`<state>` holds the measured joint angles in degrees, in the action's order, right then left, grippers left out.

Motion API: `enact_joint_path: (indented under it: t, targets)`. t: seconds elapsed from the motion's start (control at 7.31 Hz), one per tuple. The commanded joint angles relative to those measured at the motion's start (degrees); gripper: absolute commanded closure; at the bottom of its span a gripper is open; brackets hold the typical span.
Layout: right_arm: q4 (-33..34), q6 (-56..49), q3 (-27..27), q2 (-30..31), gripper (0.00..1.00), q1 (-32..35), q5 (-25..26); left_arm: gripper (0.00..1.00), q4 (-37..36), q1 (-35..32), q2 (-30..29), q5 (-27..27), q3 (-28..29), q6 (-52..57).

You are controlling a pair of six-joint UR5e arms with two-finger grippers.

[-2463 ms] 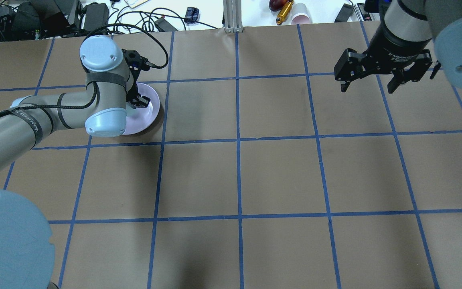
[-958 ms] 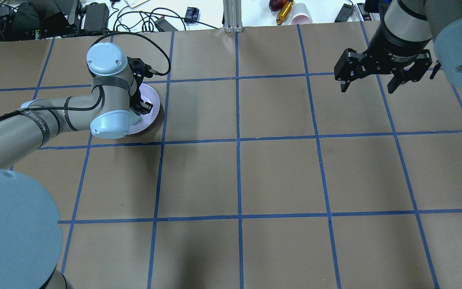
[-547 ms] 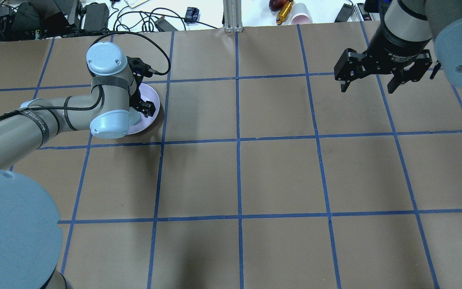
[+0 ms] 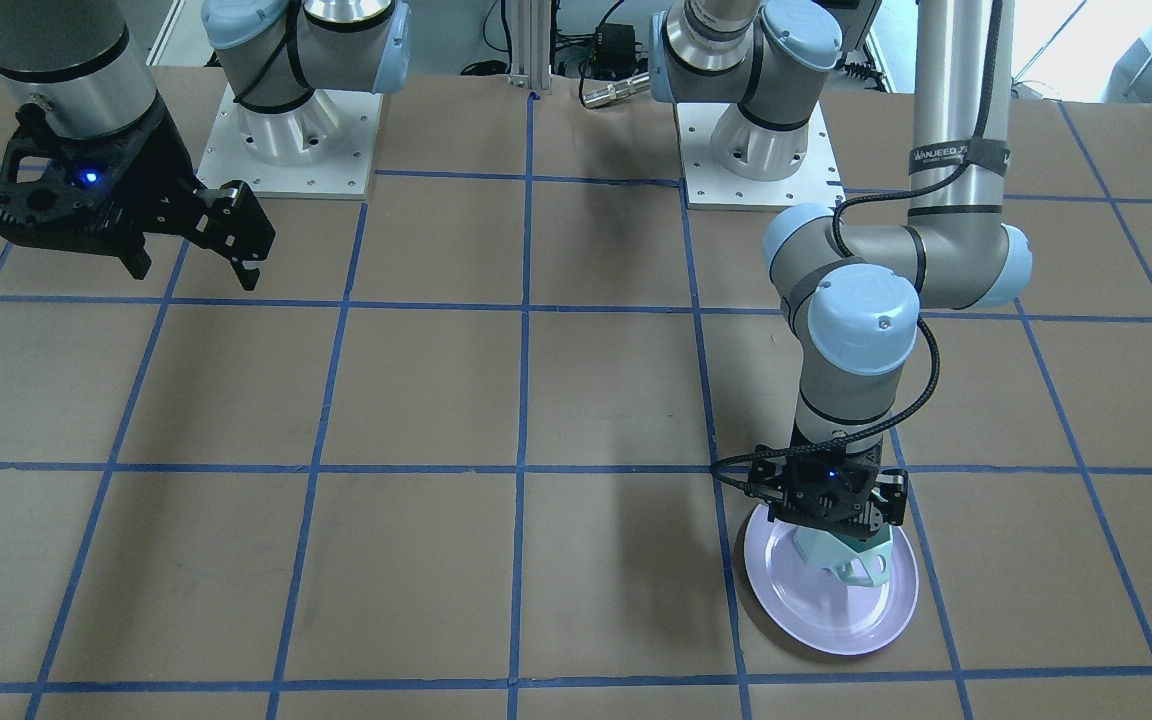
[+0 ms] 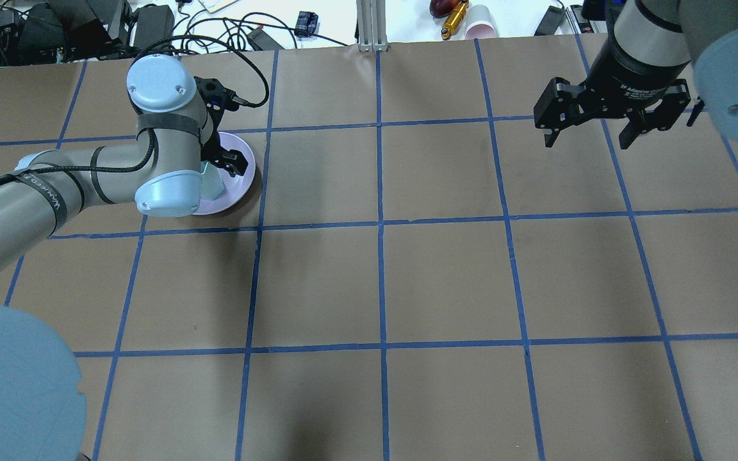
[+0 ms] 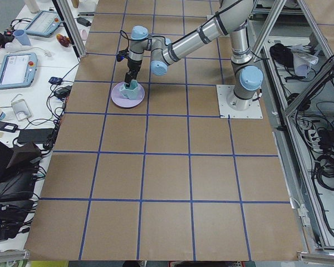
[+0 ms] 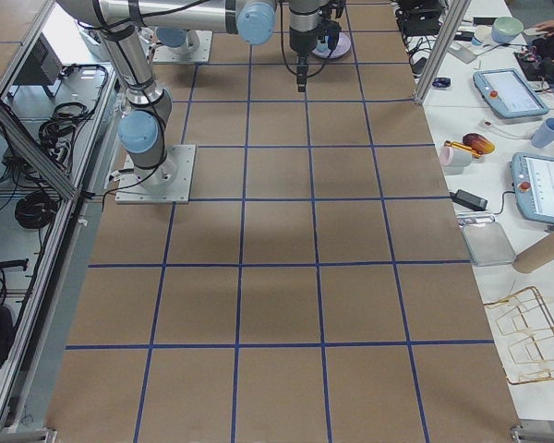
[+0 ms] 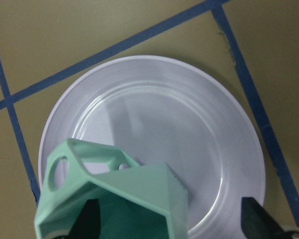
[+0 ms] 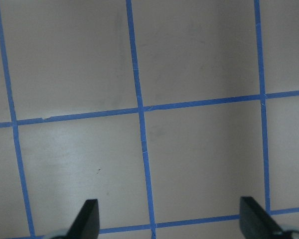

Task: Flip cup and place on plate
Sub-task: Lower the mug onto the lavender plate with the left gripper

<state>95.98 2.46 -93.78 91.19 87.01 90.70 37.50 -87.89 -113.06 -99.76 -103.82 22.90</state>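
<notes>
The lavender plate [image 4: 806,600] lies on the table at my left side. The mint-green cup [image 4: 851,562] stands on it near its edge, mouth up, its handle pointing away from the robot. My left gripper [image 4: 834,530] hangs straight over the cup, open. In the left wrist view its fingers [image 8: 89,219] stand wide apart, one over the cup's [image 8: 139,189] teal inside, above the plate [image 8: 189,124]. From overhead the cup [image 5: 214,182] shows beside the left gripper [image 5: 225,163] on the plate [image 5: 241,173]. My right gripper [image 5: 587,142] is open and empty, high over the far right.
Brown paper with a blue tape grid covers the table [image 5: 446,282]. Cables, a paper cup [image 5: 481,22] and other clutter lie beyond the far edge. The right wrist view shows only bare grid below the right gripper [image 9: 169,219].
The left arm has opened its gripper and risen a little and the cup now shows on the plate beside the wrist. The right arm has not moved.
</notes>
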Motion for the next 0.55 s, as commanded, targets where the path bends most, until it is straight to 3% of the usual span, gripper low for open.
enact_joint_path:
  t: [0.0, 0.14, 0.41]
  targets:
    - [0.0, 0.0, 0.0, 0.0, 0.0, 0.0, 0.0, 0.0, 2.7, 0.0, 3.0, 0.7, 1.0, -0.9]
    - [0.0, 0.0, 0.0, 0.0, 0.0, 0.0, 0.0, 0.0, 5.7, -0.3, 4.2, 1.2, 2.6, -2.1]
    - [0.0, 0.0, 0.0, 0.0, 0.0, 0.0, 0.0, 0.0, 20.8, -0.2, 7.6, 1.2, 8.9, -2.6]
